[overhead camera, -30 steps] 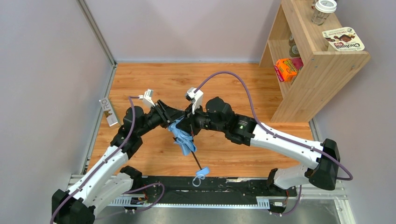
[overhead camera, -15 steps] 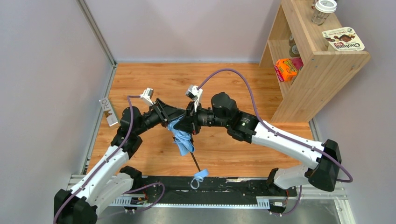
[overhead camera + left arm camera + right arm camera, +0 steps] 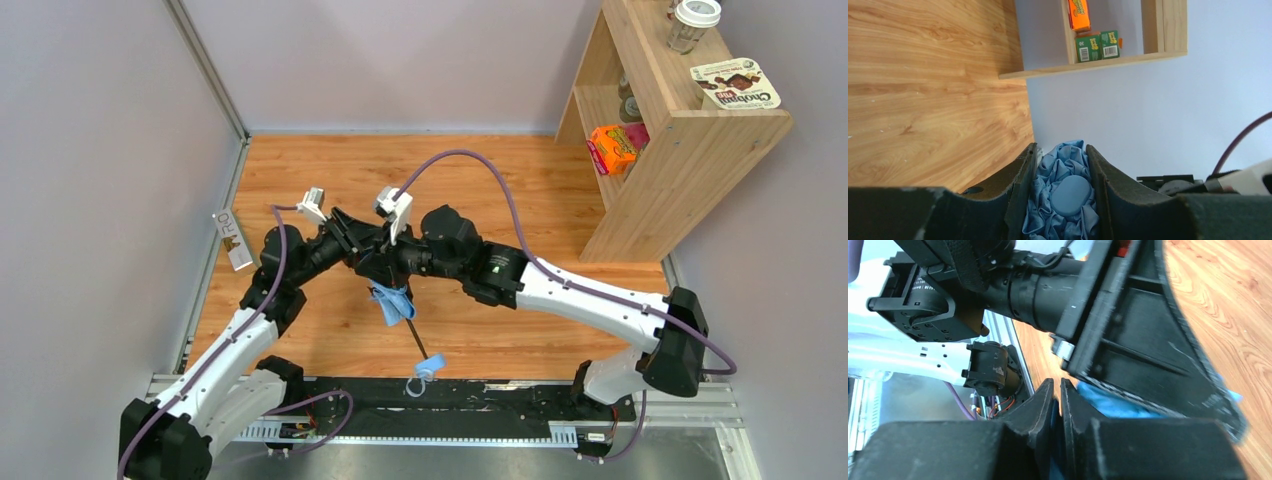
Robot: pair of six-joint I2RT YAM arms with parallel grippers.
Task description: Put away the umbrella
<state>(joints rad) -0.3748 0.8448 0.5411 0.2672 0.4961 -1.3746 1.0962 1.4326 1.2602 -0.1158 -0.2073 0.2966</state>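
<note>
The umbrella [image 3: 394, 303] is a bunch of sky-blue fabric held above the wooden floor. Its dark shaft slants down to the small blue handle and strap [image 3: 429, 368] near the front rail. My left gripper [image 3: 362, 258] is shut on the top of the canopy. In the left wrist view [image 3: 1062, 167] crumpled fabric and a rounded blue cap [image 3: 1071, 194] fill the gap between its jaws. My right gripper [image 3: 388, 272] sits right against the left one. In the right wrist view [image 3: 1057, 390] its jaws are nearly together, with a thin fold of blue fabric [image 3: 1115, 402] between them.
A wooden shelf unit [image 3: 690, 150] stands at the back right, with an orange box [image 3: 612, 148], a jar [image 3: 693, 22] and a snack box [image 3: 735, 85]. A small flat box [image 3: 233, 240] lies by the left wall. A black rail [image 3: 470, 405] runs along the near edge.
My right arm has moved slightly left and is still right against the left gripper. The canopy is bunched tighter, with less fabric hanging. The handle has barely moved.
</note>
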